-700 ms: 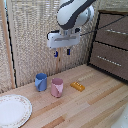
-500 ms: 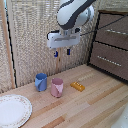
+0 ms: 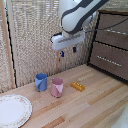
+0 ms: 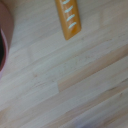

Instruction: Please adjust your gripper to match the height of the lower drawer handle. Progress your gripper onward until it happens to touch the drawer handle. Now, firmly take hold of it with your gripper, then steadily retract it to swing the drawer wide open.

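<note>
My gripper hangs in the air at the tip of the white and grey arm, with its dark blue fingers pointing down, apart and empty. It is well towards the exterior view's left of the dark brown cabinet. The lower drawer is closed, and its thin silvery drawer handle lies a little lower than the gripper. The twin upper drawer front sits above it. The wrist view shows the wooden tabletop, not the fingers, drawer or handle.
On the table below the gripper stand a blue cup and a pink cup, with an orange bar beside them. A white plate lies at the front left. A woven screen stands behind. The wrist view shows the orange bar and the pink cup's edge.
</note>
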You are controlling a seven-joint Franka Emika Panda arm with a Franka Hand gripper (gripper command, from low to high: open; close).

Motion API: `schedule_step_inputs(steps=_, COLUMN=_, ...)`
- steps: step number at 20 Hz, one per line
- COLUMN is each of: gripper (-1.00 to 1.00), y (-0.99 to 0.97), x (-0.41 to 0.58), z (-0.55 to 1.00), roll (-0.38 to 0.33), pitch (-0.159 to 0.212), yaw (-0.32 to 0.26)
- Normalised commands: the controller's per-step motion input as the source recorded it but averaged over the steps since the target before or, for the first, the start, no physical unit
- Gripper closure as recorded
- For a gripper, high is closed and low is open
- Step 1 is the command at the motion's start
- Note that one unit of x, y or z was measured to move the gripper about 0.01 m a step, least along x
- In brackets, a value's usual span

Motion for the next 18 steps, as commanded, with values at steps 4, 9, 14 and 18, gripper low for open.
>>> schedule_step_inputs(steps=4, gripper=-1.00, y=-0.38, x=-0.010, z=-0.05, roll=-0.375, pitch=0.000, yaw=0.051)
schedule_step_inputs(steps=9, gripper=-1.00, y=-0.22, x=0.000, z=-0.17, roll=-0.375, pitch=0.002, yaw=0.132)
schedule_step_inputs(steps=14, gripper=-1.00, y=-0.14, x=0.000, z=-0.19, roll=-0.373, pitch=0.032, yaw=0.167)
schedule_step_inputs(steps=18, gripper=-1.00, y=-0.14, x=-0.002, z=-0.17, roll=-0.356, pitch=0.072, yaw=0.178)
